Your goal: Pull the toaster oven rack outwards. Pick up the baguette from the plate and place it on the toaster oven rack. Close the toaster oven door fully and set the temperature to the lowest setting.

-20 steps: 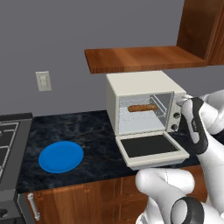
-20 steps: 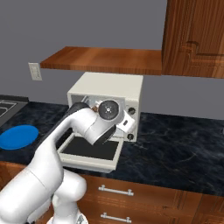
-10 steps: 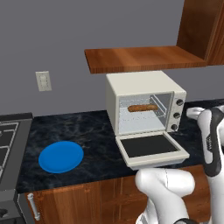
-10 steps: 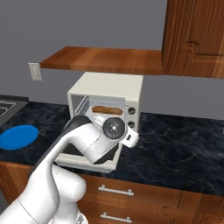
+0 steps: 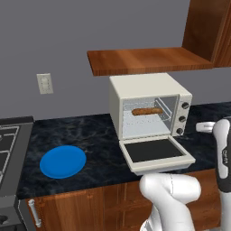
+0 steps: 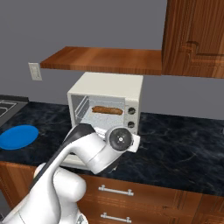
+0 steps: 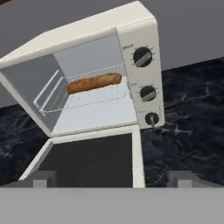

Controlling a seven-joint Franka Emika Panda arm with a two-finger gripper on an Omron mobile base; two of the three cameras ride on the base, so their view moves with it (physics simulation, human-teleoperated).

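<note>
Here the dark marbled table [image 5: 94,135] runs across the kitchen over wooden cabinet fronts [image 6: 144,197], with a wooden shelf [image 5: 149,61] fixed to the grey wall above it and a tall wooden wall cabinet [image 6: 194,37] to the right of that shelf. The corner of a stove [image 5: 9,149] sits at the far left of the table in the left base view.

The toaster oven [image 5: 144,88] stands on the table directly under the shelf. Its cream body is open at the front, and the toaster oven door [image 5: 155,153] is folded fully down, lying flat toward the robot with its dark glass pane facing up. Three round knobs [image 7: 147,93] run down the panel on the oven's right side.

Inside the cavity, the toaster oven rack [image 7: 94,99] sits at mid height, and the baguette [image 7: 94,83] lies on it lengthwise, across the width of the oven. The plate [image 5: 63,161] rests bare on the table well to the left of the oven, between it and the stove. A pale wall switch [image 5: 44,83] is mounted on the wall above the plate's side of the table.

The gripper [image 7: 113,178] hangs in front of the lowered door with its jaws spread wide and nothing between them; the two fingertips [image 7: 41,178] frame the door's front edge in the hand view.
</note>
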